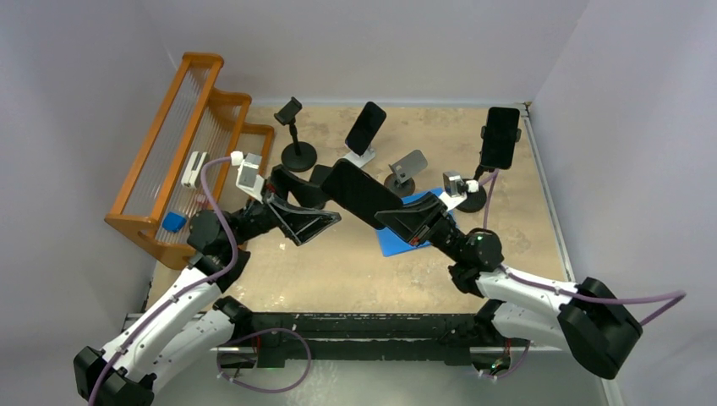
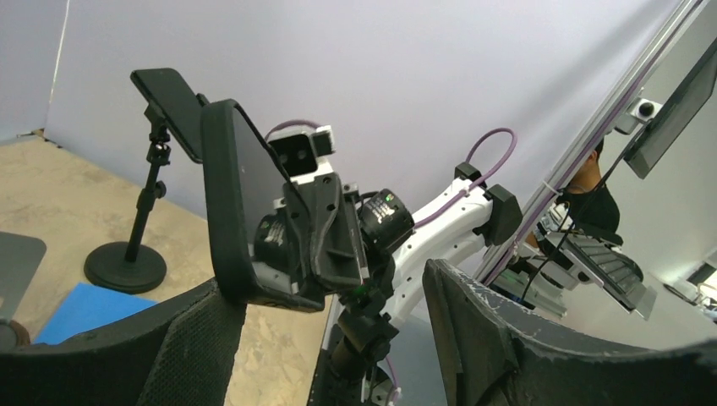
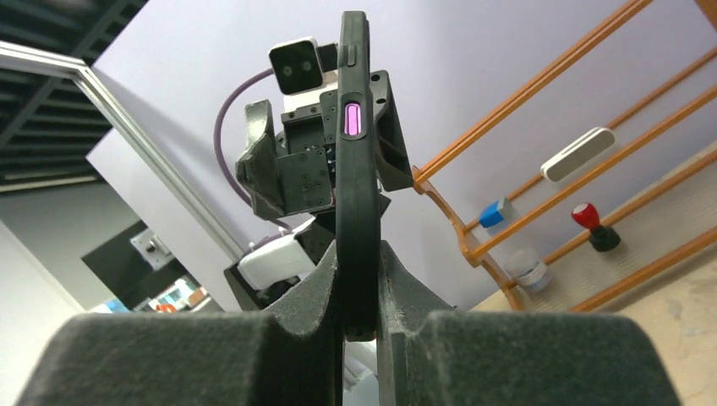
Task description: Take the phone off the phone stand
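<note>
My right gripper [image 1: 387, 218] is shut on one end of a black phone [image 1: 359, 193], holding it in the air above the table's middle, clear of any stand. In the right wrist view the phone [image 3: 355, 186] stands edge-on, pinched between both pads [image 3: 317, 288]. An empty grey phone stand [image 1: 407, 169] sits just behind it. My left gripper [image 1: 325, 211] is open, with its fingers by the phone's free end. In the left wrist view the phone [image 2: 241, 203] hangs just above the left finger [image 2: 169, 347], not touching it that I can see.
Other phones sit on stands at the back: one on a white stand [image 1: 365, 127] and one on a tall stand [image 1: 500, 135] at the right. A blue mat [image 1: 393, 241] lies under the right arm. An orange rack [image 1: 190, 152] lines the left side.
</note>
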`<state>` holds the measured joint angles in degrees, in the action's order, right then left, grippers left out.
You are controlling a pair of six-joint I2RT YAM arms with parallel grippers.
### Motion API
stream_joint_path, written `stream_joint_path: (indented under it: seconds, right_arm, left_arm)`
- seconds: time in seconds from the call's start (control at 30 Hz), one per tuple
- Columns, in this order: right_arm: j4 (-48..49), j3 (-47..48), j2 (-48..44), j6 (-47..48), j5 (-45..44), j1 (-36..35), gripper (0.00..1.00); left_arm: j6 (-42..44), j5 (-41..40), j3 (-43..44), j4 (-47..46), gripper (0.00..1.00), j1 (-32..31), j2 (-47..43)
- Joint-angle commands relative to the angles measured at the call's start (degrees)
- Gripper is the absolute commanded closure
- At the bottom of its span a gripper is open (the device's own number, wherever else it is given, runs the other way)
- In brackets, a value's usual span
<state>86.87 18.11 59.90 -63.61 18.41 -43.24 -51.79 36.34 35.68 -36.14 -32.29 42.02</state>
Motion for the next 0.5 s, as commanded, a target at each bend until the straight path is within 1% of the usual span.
stream_joint_path:
  seconds: [0.0,0.3,0.47]
  right_arm:
    - [22.0,4.2,0.9,-2.3,-6.3,-1.9,1.0]
    - [21.3,4.6,2.0,-0.9,-7.4,-3.6,1.0]
    - [21.6,4.6,2.5,-0.8,-8.0,-4.1,1.0]
  left_arm:
    - [-2.6,1.9,1.5,-6.9,0.28,-0.2,1.0]
    - [-4.3,1.9,1.2,-8.9,0.34,-0.2,3.0]
    - [-6.4,0.2,0.6,-10.7,0.39,-0.2,3.7]
